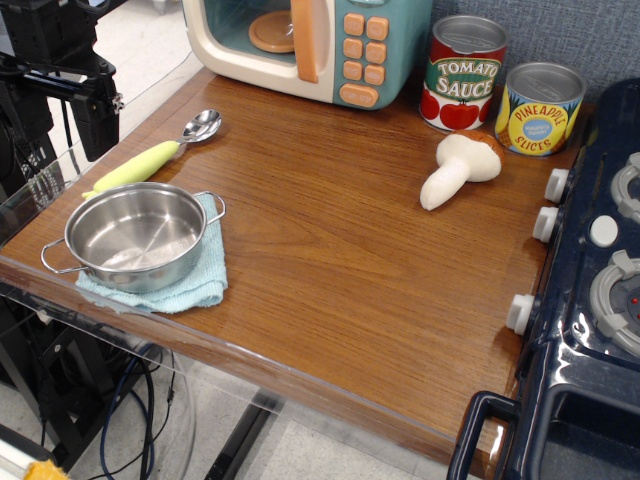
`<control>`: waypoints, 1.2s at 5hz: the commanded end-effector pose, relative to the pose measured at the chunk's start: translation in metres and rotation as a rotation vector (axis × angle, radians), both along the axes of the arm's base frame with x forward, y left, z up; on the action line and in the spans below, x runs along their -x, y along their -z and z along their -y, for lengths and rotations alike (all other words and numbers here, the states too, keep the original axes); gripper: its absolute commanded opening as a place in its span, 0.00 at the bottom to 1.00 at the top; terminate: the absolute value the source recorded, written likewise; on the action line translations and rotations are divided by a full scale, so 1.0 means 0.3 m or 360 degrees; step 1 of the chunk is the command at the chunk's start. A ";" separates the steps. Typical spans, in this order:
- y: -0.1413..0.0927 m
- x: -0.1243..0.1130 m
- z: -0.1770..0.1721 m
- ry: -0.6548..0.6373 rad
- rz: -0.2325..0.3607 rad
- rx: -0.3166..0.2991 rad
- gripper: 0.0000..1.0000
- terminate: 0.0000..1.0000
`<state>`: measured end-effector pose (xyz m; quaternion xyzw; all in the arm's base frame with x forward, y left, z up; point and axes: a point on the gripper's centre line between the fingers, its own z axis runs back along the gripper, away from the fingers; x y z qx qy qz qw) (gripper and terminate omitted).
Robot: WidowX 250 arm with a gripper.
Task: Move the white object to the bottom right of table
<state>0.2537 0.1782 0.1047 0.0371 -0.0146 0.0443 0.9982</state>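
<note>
The gripper (pixel 97 125) hangs off the table's (pixel 330 270) far-left edge, holding nothing; how wide it gapes I cannot tell. The mushroom (pixel 458 168) lies well across from it, just before the cans (pixel 500 90). Approach high, then pinch the thick stem crosswise.

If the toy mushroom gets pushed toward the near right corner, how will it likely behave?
The mushroom lies on its side, so its rounded cap probably makes it pivot or roll in an arc. It looks like light, soft fabric, likely sliding easily on the glossy table.
</note>
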 end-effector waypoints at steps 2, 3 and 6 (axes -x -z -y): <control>-0.016 -0.041 0.060 0.0110 0.0017 -0.0013 1.00 0.00; -0.071 -0.122 0.186 0.0299 0.0082 0.0027 1.00 0.00; -0.084 -0.450 0.615 0.0526 0.0200 0.0071 1.00 0.00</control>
